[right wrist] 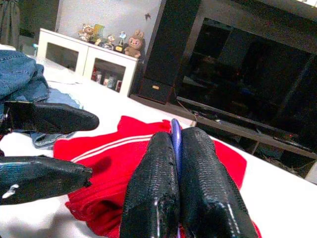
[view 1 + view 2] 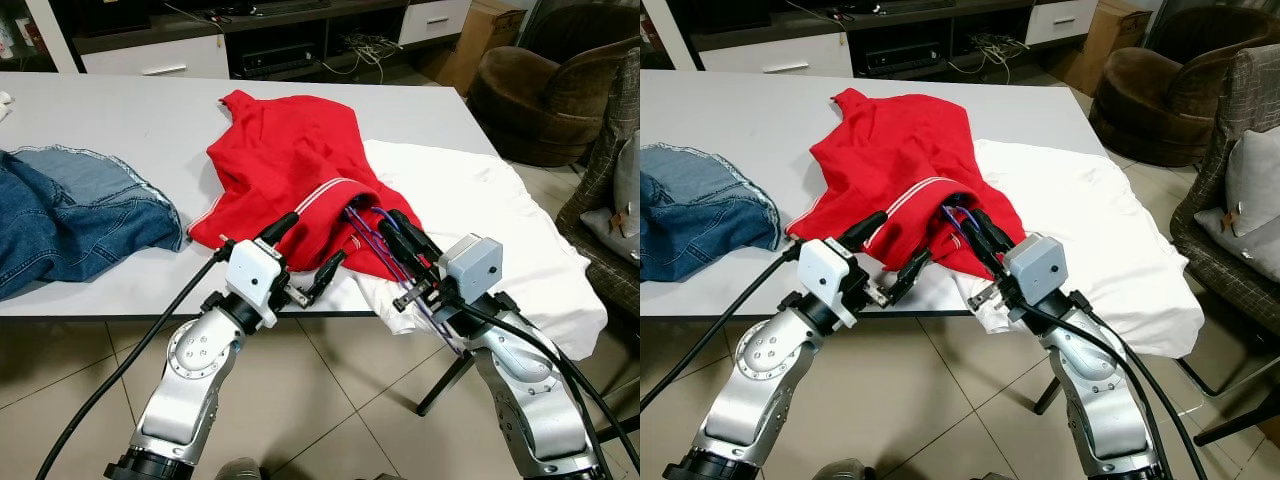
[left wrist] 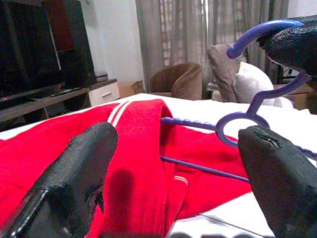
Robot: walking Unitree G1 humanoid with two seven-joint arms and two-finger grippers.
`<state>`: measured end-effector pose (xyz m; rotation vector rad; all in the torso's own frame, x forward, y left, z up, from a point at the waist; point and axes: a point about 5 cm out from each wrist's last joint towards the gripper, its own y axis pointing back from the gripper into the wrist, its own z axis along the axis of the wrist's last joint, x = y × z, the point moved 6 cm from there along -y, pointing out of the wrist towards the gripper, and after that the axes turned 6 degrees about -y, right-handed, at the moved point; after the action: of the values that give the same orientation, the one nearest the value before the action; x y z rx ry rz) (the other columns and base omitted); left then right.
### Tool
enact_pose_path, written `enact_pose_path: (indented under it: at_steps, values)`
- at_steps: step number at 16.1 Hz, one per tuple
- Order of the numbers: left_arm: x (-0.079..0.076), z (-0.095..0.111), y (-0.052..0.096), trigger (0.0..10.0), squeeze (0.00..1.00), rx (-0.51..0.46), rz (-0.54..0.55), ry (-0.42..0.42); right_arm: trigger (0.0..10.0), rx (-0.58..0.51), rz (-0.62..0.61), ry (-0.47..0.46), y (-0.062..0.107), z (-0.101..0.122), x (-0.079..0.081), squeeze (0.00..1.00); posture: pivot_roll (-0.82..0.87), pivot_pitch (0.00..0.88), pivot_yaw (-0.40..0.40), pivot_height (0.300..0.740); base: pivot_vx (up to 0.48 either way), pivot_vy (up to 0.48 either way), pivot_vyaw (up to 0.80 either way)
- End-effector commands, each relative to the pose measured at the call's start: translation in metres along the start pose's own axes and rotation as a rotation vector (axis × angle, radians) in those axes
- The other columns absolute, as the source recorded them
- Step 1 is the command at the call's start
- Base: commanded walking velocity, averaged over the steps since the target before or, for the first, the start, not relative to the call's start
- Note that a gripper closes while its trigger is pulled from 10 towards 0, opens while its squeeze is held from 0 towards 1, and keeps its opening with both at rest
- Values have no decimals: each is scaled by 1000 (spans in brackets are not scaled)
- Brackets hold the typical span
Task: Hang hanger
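Observation:
A red shirt [image 2: 290, 160] lies bunched on the white table [image 2: 120, 110]. My right gripper [image 2: 385, 222] is shut on a purple hanger [image 1: 175, 136]. The hanger's wire arms [image 3: 198, 124] reach into the shirt's opening with white stripes at the near edge. My left gripper [image 2: 319, 235] is open at that same edge, just left of the hanger, with one finger over the red cloth and one below it. Its black fingers [image 3: 79, 168] hold nothing. The hanger's hook [image 3: 257, 32] curls beside the right gripper's finger.
A white garment [image 2: 480, 220] is spread over the table's right corner under the red shirt. Blue jeans [image 2: 70, 210] lie at the left. A brown armchair [image 2: 550, 90] and a woven chair [image 2: 610, 200] stand to the right, a TV cabinet [image 2: 280, 40] behind the table.

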<state>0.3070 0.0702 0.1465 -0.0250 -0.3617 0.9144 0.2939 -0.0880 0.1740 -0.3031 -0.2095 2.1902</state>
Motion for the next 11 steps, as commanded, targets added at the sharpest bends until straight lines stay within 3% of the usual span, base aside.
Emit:
enact_pose_path:
  at_steps: [1,3,4,6,11]
  values:
    - [-3,2,0,10000,0,-2,-15,-13,10000,-3,10,-3,0,2,1,0,108,24,-15,740,0,0,0]
    - [-3,2,0,10000,0,-2,-15,-13,10000,-3,10,-3,0,2,1,0,108,24,-15,740,0,0,0]
    - [-5,4,-2,10000,0,-16,-20,-53,10000,-32,-5,-7,-10,9,-3,0,143,20,-75,740,0,0,0]
    - [-7,13,-7,10000,0,-55,-7,-96,10000,-105,-34,-21,-33,27,-11,0,146,26,-86,740,0,0,0]
    - [-20,16,-5,10000,0,-65,-52,-95,10000,-151,-41,-25,-47,38,-14,0,163,30,-61,740,0,0,0]
